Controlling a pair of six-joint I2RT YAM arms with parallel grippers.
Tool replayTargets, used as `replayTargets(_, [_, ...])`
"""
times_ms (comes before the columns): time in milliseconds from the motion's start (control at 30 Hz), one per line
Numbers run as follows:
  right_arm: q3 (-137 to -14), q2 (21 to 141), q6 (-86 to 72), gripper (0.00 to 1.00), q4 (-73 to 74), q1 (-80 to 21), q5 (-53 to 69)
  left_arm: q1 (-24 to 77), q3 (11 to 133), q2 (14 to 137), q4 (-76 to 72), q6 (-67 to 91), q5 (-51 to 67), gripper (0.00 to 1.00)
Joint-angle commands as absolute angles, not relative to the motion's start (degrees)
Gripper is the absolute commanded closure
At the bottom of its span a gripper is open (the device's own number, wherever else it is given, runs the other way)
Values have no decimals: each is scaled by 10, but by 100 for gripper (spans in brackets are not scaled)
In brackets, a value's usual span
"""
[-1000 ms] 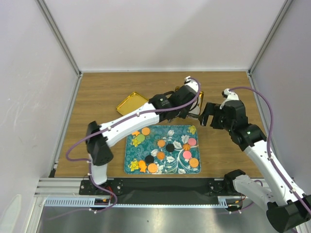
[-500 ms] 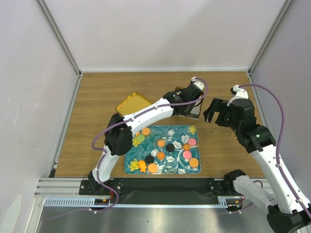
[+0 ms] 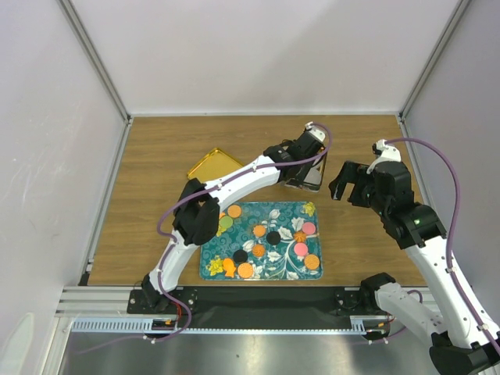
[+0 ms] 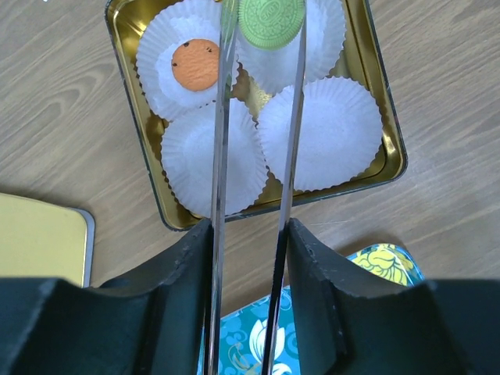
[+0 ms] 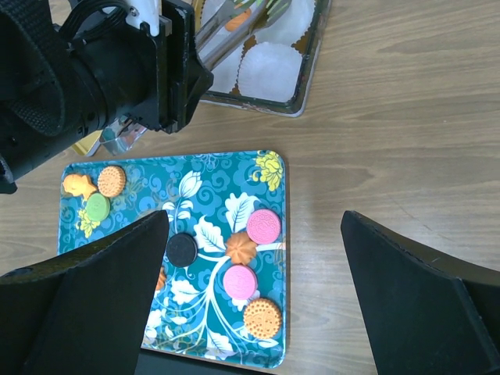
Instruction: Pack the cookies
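Wooden table (image 3: 156,156) inside a white-walled enclosure, seen from above and from both wrists. The teal tray (image 3: 291,269) lies at the near centre and carries the unpacked cookies (image 3: 273,238): orange, green, black and pink discs scattered over its print. Beyond the tray sits the gold tin (image 4: 131,70), lined with white paper cups (image 4: 320,133). Its lid (image 3: 211,166) lies well apart to the left.

My left gripper (image 4: 250,234) is clamped on a pair of metal tongs (image 4: 219,156), whose blades pinch a green cookie (image 4: 271,22) at their tips. The tongs' long axis runs straight out from the wrist across the tin, so the green cookie hangs over the far cup (image 4: 324,31), on the side away from the orange cookie (image 4: 194,64) already resting in the neighbouring far cup. The two near cups show nothing in them.

My right gripper (image 3: 344,182) hovers just right of the tin, fingers spread wide and holding nothing.

I judge the step in hand to be a placement: the target cup lies directly below the tong tips, so the move calls for lowering and easing the squeeze, not travel sideways. The left arm is the one on the job.
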State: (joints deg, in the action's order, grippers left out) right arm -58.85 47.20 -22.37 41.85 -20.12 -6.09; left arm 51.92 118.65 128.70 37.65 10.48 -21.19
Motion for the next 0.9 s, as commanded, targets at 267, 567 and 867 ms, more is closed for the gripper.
replayTargets(267, [-606,462,-218,0,414,-198,-62,517,1213,1286,338,92,-200,50])
replayTargets(567, [-608,466,-218,1,407,-198,-53,517,1208,1238,358,98,-201,50])
replayTargets(867, [-594,482,-220,0,374,-198,-43,539,1021,1050,371,163,-203,51])
